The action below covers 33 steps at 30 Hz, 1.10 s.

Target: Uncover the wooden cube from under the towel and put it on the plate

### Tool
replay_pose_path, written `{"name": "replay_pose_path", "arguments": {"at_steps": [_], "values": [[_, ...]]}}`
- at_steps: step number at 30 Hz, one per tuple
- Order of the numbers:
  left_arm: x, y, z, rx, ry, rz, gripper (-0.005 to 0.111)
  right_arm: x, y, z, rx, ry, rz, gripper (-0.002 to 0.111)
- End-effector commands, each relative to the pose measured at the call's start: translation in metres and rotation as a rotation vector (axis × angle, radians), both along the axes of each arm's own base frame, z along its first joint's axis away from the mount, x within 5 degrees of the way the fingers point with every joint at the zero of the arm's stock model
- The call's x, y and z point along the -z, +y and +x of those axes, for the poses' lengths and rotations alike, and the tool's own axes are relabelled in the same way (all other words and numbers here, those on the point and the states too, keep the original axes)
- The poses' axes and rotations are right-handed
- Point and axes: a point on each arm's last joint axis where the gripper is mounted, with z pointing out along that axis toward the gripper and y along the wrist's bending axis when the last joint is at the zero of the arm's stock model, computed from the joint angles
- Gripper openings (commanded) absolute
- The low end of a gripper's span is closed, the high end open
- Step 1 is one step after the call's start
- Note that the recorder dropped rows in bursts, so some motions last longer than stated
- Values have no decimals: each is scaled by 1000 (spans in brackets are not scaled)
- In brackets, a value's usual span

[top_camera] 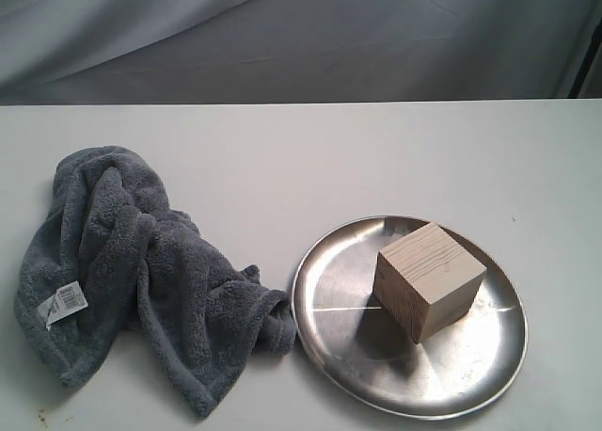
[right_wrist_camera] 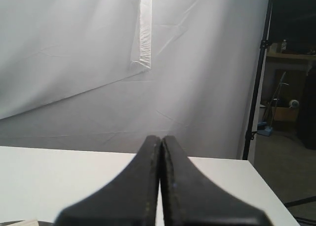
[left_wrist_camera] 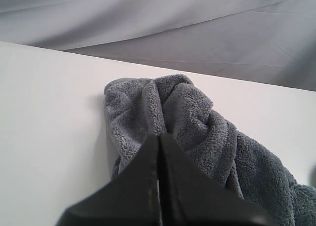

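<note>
The left gripper (left_wrist_camera: 159, 137) is matte black, its two broad wedge-shaped fingers tapering to a narrow tip. The matte black right gripper (right_wrist_camera: 161, 137) looks alike, with faint pale specks along its inner edges.

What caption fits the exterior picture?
Wooden cube rests on the silver plate, crumpled grey towel beside it on the table.

No legible text, brand, number or sign. The small white tag (top_camera: 63, 304) on the dark grey towel (top_camera: 141, 271) carries faint dark print, too small and blurred to read.
</note>
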Motion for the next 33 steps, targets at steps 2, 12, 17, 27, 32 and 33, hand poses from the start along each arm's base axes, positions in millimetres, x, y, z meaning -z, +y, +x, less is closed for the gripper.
{"name": "replay_pose_path", "arguments": {"at_steps": [2,12,17,27,32,33], "values": [[1,0,0,6,-8,-8,0,12,0,-7,10,99,-9,0],[1,0,0,6,-8,-8,0,21,-1,-7,11,195,-4,0],[1,0,0,6,-8,-6,0,25,-1,-8,11,237,-2,0],[1,0,0,6,-8,-8,0,36,-1,-10,12,358,1,0],[1,0,0,6,-8,-8,0,36,-1,-10,12,356,1,0],[1,0,0,6,-8,-5,0,36,-1,-10,12,356,1,0]]}}
